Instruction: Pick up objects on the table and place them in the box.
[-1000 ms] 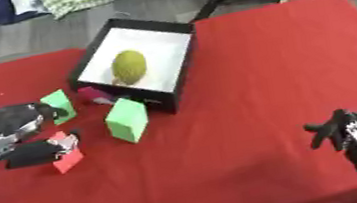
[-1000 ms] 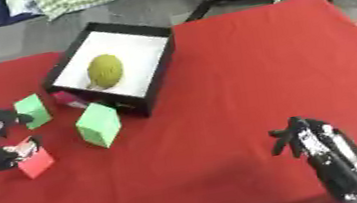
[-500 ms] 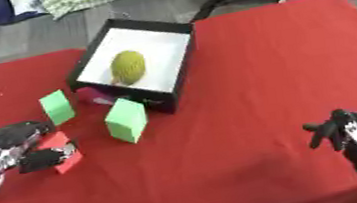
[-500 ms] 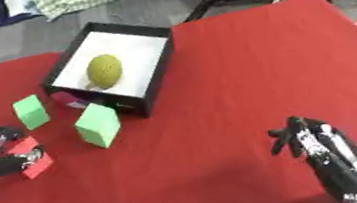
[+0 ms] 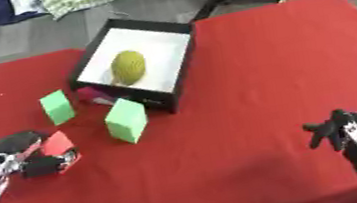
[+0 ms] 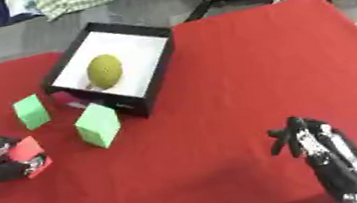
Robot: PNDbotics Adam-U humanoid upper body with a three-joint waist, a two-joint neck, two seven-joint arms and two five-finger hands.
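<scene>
Two hands: left hand [image 5: 22, 154] at the near left edge; right hand [image 5: 346, 134] low at the near right, fingers relaxed and holding nothing.
Left hand grasp: fingers curl around the red block [image 5: 58, 146], which lies tilted on the red table [image 5: 257, 71].
Green blocks: larger green block [image 5: 125, 120] beyond the red one, small green block [image 5: 57, 106] further left.
Box [image 5: 180, 73]: farthest, up and right of the held block, already holding a yellow-green fruit [image 5: 128, 66].
Nearer arm: left, by far.
</scene>
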